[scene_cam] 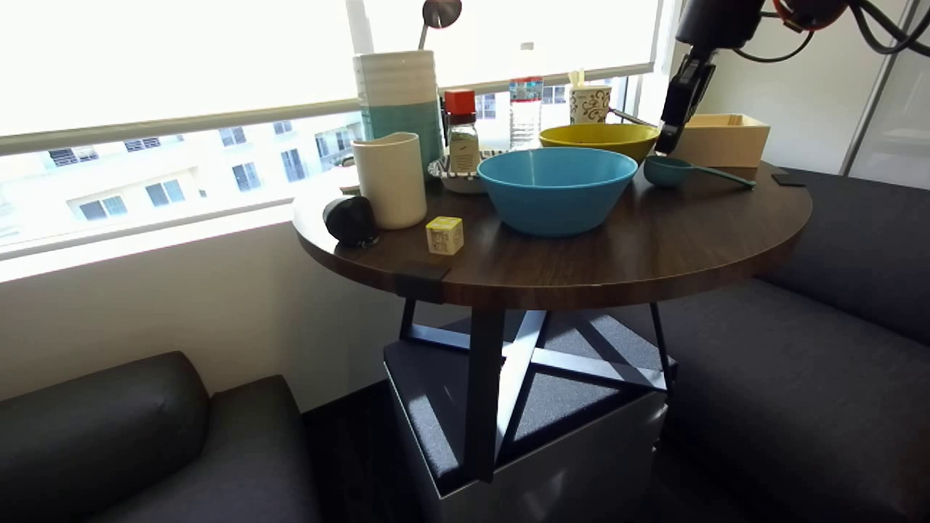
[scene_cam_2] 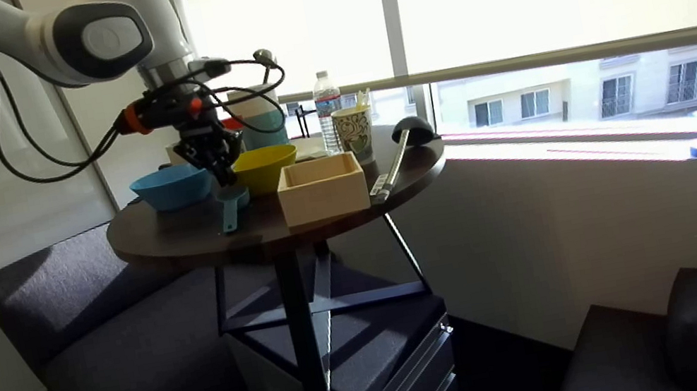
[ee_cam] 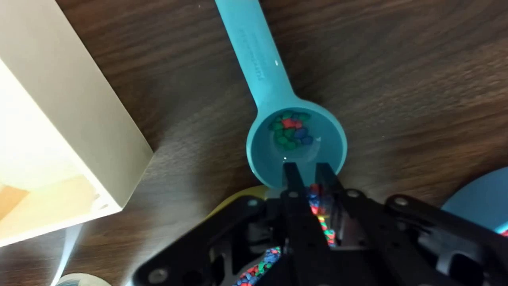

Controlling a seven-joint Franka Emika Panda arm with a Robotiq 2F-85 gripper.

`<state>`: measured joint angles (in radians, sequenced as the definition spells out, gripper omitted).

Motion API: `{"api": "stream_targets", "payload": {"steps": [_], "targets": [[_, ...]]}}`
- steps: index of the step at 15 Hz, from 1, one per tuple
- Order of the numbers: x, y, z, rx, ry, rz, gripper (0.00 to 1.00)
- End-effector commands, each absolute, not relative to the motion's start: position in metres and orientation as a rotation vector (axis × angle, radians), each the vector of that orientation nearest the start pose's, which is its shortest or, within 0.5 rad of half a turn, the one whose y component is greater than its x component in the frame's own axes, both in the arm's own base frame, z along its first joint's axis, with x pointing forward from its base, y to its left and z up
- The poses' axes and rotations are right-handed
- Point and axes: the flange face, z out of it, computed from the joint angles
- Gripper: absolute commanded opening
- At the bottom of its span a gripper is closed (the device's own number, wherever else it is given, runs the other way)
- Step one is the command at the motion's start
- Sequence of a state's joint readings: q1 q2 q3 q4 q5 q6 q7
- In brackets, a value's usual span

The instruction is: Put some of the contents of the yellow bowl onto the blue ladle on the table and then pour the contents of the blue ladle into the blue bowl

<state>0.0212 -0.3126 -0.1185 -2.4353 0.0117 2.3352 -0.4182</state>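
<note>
- The tool (ee_cam: 307, 166) hangs above the blue ladle (ee_cam: 274, 93), fingers nearly together; whether they pinch anything is unclear.
- The ladle, some colored pebbles (ee_cam: 290, 132) inside, rests on the surface (scene_cam: 697, 236) just beside the yellow bowl (scene_cam_2: 269, 170).
- The blue bowl (scene_cam: 556, 207) stands near the yellow one.

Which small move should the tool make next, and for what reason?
I would probably open the tool gently where it is: it looks shut over the cup of the blue ladle, where a few coloured bits already lie, so anything it carries would likely drop in. Whether it holds more, I cannot tell.
</note>
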Motion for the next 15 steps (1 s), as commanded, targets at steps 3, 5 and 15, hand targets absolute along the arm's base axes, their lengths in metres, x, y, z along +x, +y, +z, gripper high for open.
{"api": "stream_targets", "payload": {"steps": [3, 5, 15], "targets": [[0.456, -0.051, 0.440, -3.071, -0.490, -0.385, 0.41], [0.454, -0.052, 0.442, -3.068, -0.490, -0.380, 0.54], [0.453, -0.043, 0.492, -3.095, -0.541, -0.461, 1.00]]}}
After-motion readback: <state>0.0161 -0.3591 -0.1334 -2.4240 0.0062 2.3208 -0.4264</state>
